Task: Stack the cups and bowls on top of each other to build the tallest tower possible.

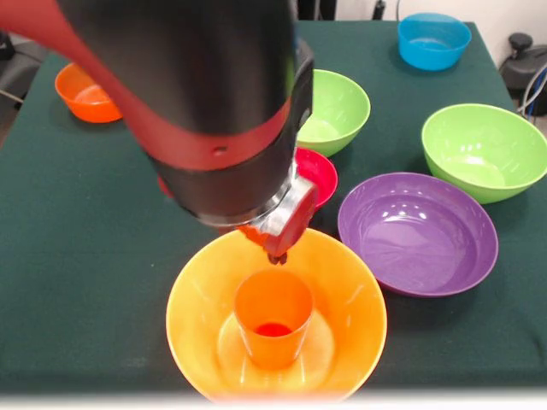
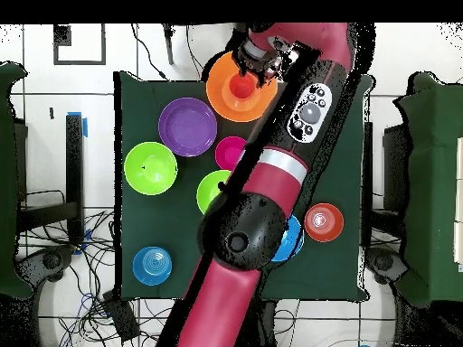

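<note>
A big orange bowl (image 1: 184, 299) (image 2: 217, 95) sits at the table's front edge in the front view. An orange cup (image 1: 273, 337) (image 2: 240, 87) stands upright in its middle, mouth up, with a red patch showing at its bottom. My gripper (image 1: 278, 254) (image 2: 256, 65) hangs just above the cup's far rim, apart from it. A small crimson bowl (image 1: 318, 173) (image 2: 231, 152) lies behind the arm, partly hidden. Nothing rests on top of the cup.
On the dark green cloth lie a purple bowl (image 1: 419, 232) (image 2: 188, 126), two lime green bowls (image 1: 338, 111) (image 1: 485, 149), a blue bowl (image 1: 433, 40) (image 2: 151, 265) and a small orange bowl (image 1: 84, 92) (image 2: 324, 221). The arm covers part of a second blue bowl (image 2: 291, 242).
</note>
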Robot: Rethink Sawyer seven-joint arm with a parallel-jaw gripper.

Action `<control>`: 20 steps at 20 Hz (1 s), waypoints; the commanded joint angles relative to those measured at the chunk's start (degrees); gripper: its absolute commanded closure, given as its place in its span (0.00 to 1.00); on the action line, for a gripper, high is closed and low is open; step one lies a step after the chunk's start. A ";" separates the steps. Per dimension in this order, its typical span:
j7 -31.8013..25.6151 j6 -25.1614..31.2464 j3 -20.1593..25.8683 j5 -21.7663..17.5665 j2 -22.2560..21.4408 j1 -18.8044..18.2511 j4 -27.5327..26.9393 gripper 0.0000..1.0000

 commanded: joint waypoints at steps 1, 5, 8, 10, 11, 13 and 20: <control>-9.42 1.10 10.85 -10.90 -3.19 4.22 1.04 0.00; -11.63 -7.04 19.23 -18.85 -5.18 8.01 4.11 0.00; -14.04 -14.31 27.04 -25.96 -7.42 11.08 7.00 0.00; -14.40 -15.30 30.07 -28.22 -8.08 11.94 7.76 0.00; -14.69 -16.19 31.07 -29.06 -8.07 11.85 7.27 0.00; -15.10 -15.13 32.37 -30.14 -7.94 11.58 6.32 0.00; -14.24 -11.83 34.83 -31.00 -6.88 10.62 4.47 0.00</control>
